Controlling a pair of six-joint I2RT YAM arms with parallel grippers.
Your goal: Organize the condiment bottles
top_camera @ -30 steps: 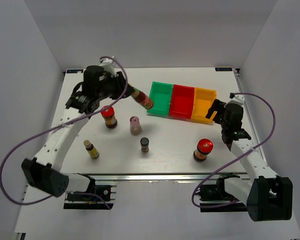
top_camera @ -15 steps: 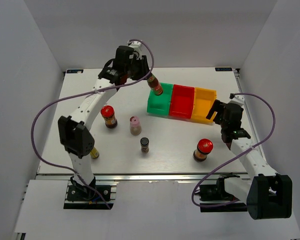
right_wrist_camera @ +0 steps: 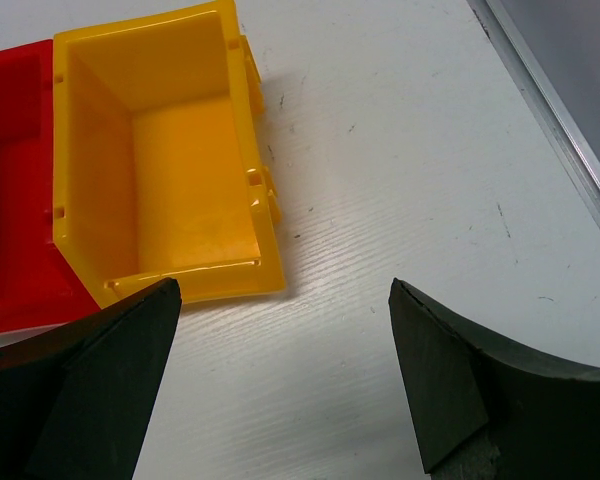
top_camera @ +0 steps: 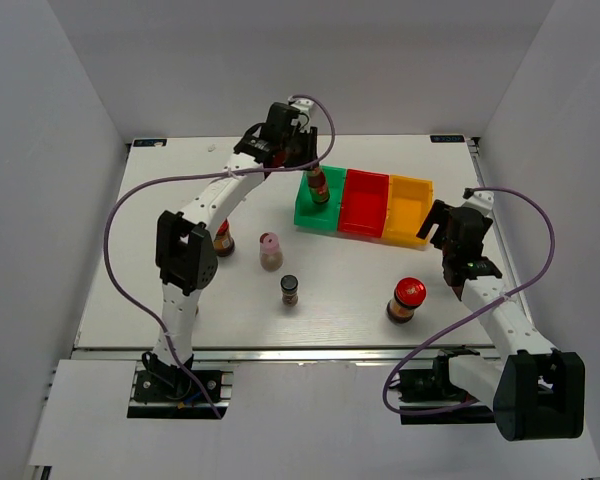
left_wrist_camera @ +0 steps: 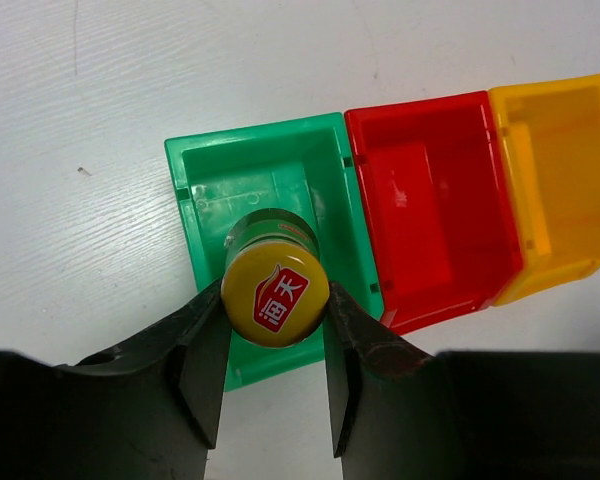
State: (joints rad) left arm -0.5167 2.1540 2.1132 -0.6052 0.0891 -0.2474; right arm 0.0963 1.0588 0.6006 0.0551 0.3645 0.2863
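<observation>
Slim bottle held tilted over green bin — four jars stand outside.

A green bin, a red bin and a yellow bin sit touching in a row on the white table.
</observation>
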